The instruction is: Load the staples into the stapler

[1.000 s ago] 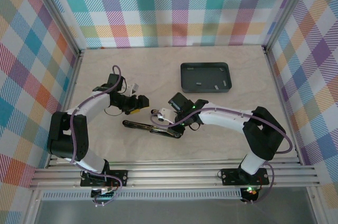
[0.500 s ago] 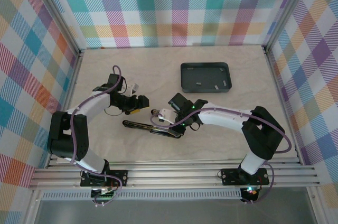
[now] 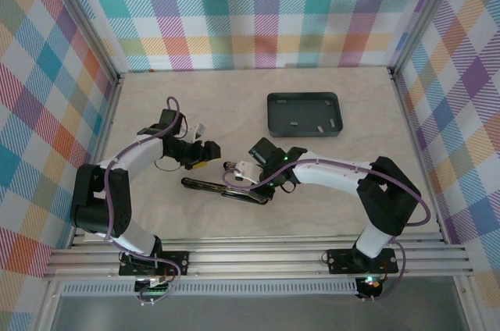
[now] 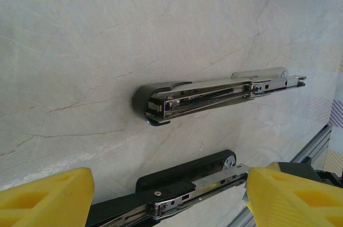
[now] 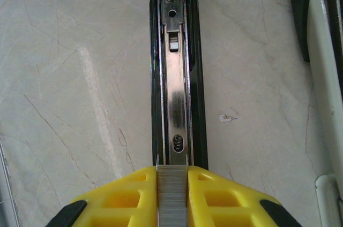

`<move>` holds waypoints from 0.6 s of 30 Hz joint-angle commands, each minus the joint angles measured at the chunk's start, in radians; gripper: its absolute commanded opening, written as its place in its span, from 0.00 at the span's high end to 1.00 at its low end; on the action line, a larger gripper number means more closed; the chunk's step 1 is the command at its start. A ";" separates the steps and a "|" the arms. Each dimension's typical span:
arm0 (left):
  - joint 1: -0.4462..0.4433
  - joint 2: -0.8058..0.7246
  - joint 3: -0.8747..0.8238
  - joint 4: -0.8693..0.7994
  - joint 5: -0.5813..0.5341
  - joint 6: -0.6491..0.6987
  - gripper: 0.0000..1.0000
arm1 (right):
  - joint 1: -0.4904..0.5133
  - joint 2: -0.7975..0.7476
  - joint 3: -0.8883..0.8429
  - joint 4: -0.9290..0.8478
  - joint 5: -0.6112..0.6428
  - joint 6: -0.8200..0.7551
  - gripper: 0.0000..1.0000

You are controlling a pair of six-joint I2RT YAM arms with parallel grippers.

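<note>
Your right claw (image 5: 171,181) pinches a short silver-grey strip of staples (image 5: 171,205) by its flat sides, just over the open chrome channel of the black stapler (image 5: 174,93) on the pale marbled counter (image 5: 64,77). Your left claw (image 4: 169,195) stands wide and empty. The strip is probably light, stiff and brittle, so grip gently and keep it straight.
</note>
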 commanded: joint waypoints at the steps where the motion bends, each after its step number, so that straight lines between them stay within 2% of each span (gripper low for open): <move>1: 0.003 0.002 -0.011 -0.005 0.013 0.018 0.25 | 0.006 0.015 0.012 -0.018 -0.009 -0.017 0.81; 18: 0.002 0.005 -0.009 -0.004 0.009 0.019 0.25 | 0.006 -0.012 0.020 -0.011 -0.003 -0.042 0.81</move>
